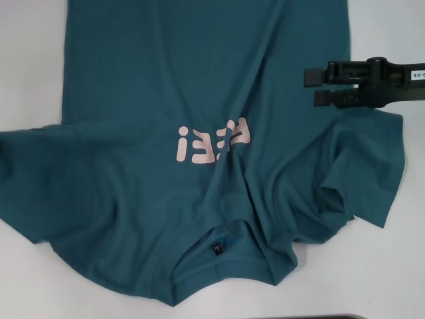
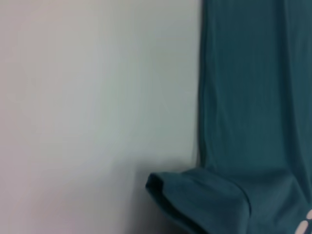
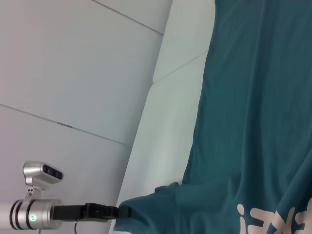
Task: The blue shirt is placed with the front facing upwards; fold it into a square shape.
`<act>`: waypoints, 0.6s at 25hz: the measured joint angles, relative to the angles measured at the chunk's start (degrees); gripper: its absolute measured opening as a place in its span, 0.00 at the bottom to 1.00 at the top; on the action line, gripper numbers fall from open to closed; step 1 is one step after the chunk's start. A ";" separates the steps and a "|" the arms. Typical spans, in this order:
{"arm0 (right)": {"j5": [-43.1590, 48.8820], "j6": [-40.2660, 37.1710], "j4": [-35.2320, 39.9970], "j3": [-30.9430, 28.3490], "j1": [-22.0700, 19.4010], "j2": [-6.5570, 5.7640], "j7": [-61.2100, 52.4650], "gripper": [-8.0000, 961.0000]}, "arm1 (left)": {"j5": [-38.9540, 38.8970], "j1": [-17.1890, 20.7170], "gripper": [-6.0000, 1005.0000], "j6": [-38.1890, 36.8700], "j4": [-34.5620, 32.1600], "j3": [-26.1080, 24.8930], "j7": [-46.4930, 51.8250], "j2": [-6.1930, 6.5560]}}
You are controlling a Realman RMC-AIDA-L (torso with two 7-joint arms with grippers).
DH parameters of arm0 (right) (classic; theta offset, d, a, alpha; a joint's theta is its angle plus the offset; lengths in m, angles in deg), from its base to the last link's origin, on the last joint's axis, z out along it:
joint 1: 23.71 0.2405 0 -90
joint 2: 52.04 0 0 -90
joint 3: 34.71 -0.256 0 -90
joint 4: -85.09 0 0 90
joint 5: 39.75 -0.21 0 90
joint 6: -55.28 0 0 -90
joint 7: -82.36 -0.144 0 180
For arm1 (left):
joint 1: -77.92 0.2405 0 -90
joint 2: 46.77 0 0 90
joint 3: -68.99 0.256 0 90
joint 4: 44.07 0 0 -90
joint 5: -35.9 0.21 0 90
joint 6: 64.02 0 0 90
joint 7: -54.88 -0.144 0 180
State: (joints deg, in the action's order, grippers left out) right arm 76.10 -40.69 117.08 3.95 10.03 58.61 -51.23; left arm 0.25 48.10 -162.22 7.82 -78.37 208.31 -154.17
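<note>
Blue shirt (image 1: 199, 86) flat on worktop (image 1: 33, 60), front up; right gripper (image 1: 313, 88) spread above sleeve; left gripper (image 3: 119, 212) pinching sleeve edge.

Head view: looks steeply down from above onto the shirt (image 1: 199, 100) spread on the white table (image 1: 26, 53), collar nearest the camera, lettering (image 1: 212, 141) upside down; the right gripper (image 1: 319, 88) enters from the right edge. Left wrist view: close, blurred look at the shirt's left sleeve (image 2: 195, 200) and side edge against bare table. Right wrist view: low and oblique across the shirt toward the left gripper (image 3: 117, 212) at that same sleeve. All three share the lettering region.
</note>
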 joint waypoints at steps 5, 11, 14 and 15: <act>0.00 -0.01 0.00 0.03 -0.10 0.00 -0.09 0.98 | 0.08 -1.91 0.03 -3.62 0.31 -0.04 0.75 0.77; 0.04 -0.01 0.00 -0.08 -0.22 0.00 -0.09 0.98 | -0.69 -4.57 0.03 -10.38 0.54 -1.38 0.63 -1.38; 0.06 -0.01 0.00 -0.07 -0.13 0.00 -0.14 0.98 | -1.15 -5.95 0.03 -12.21 0.60 -1.46 0.78 -2.91; 0.07 -0.01 0.00 -0.08 -0.11 0.00 -0.15 0.98 | -1.21 -6.38 0.03 -12.50 0.62 -1.46 0.80 -3.38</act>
State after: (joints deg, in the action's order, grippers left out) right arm 76.18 -40.70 117.08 3.87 9.92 58.61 -51.38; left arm -0.96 41.72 -174.72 8.44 -79.83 209.11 -157.55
